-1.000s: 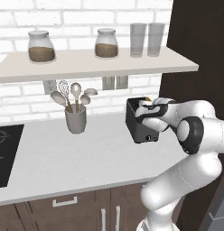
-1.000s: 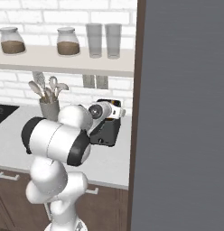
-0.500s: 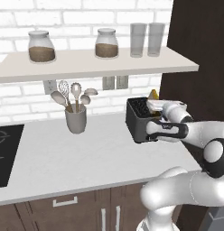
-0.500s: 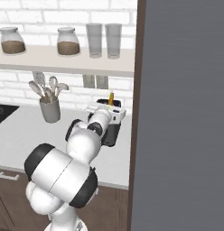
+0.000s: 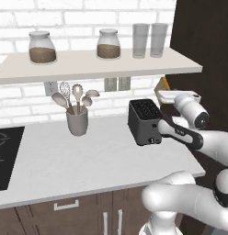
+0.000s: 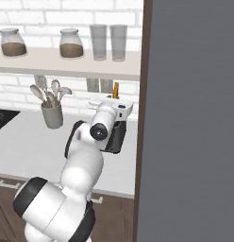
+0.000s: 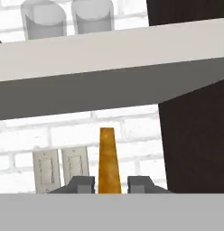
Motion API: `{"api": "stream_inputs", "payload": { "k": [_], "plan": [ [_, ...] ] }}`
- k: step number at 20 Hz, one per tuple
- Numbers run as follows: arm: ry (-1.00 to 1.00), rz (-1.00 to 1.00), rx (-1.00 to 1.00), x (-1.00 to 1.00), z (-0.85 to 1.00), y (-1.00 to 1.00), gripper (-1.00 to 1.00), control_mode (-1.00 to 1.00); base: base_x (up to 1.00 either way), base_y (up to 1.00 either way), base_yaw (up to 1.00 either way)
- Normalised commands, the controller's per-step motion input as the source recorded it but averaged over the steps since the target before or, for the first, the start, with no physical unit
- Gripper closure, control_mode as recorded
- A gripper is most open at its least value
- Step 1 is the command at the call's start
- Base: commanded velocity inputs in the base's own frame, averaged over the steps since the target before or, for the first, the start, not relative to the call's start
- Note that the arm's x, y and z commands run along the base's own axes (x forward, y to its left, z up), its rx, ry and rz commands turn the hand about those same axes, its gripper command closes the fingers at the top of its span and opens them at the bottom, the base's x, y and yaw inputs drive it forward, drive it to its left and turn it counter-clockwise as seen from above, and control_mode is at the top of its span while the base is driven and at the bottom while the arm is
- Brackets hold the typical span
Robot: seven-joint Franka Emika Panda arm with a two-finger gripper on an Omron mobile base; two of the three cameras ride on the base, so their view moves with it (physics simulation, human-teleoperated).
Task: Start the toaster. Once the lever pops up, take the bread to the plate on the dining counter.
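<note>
You have the square tan slice of bread (image 7: 109,160) pinched edge-on between the two dark fingertips, so the gripper (image 7: 110,184) is closed narrowly on it and the slice stands upright, its thin edge toward the hand camera. That grip looks right for something drawn straight up out of a slot. The bread sits just above and behind the small dark grey boxy toaster (image 5: 144,121), under the long white wall shelf (image 5: 97,66), with the two pale wall outlets (image 7: 61,169) on the brick behind it. Your white arm (image 5: 194,137) reaches in low from the right, forearm nearly level across the toaster's side, wrist turned so the hand points at the wall. The grey utensil cup (image 5: 77,121) stands well apart on the white worktop (image 5: 70,158). I judge the carry to the plate is the step left.
</note>
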Motion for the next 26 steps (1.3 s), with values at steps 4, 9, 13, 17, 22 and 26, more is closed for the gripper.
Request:
{"api": "stream_inputs", "payload": {
  "k": [4, 9, 13, 17, 22, 26],
  "plan": [
    [0.25, 0.0, 0.0, -0.72, 0.18, 0.21, 1.0, -1.0, 0.0, 0.0, 0.0],
    [0.27, 0.0, 0.0, -0.88, 0.3, 0.22, 1.0, -1.0, 0.0, 0.0, 0.0],
    [0.18, -0.01, 0.0, -0.93, 0.78, 0.05, 1.0, -1.0, 0.0, 0.0, 0.0],
    [0.27, -0.03, 0.0, -0.85, 0.81, 0.0, 1.0, -1.0, 0.0, 0.0, 0.0],
    [0.37, -0.04, 0.0, -0.78, 0.3, 0.13, 1.0, -1.0, 0.0, 0.0, 0.0],
    [0.27, 0.0, -0.01, -0.68, 0.0, 0.36, 1.0, -1.0, 0.0, 0.0, 0.0]
  ]
}}
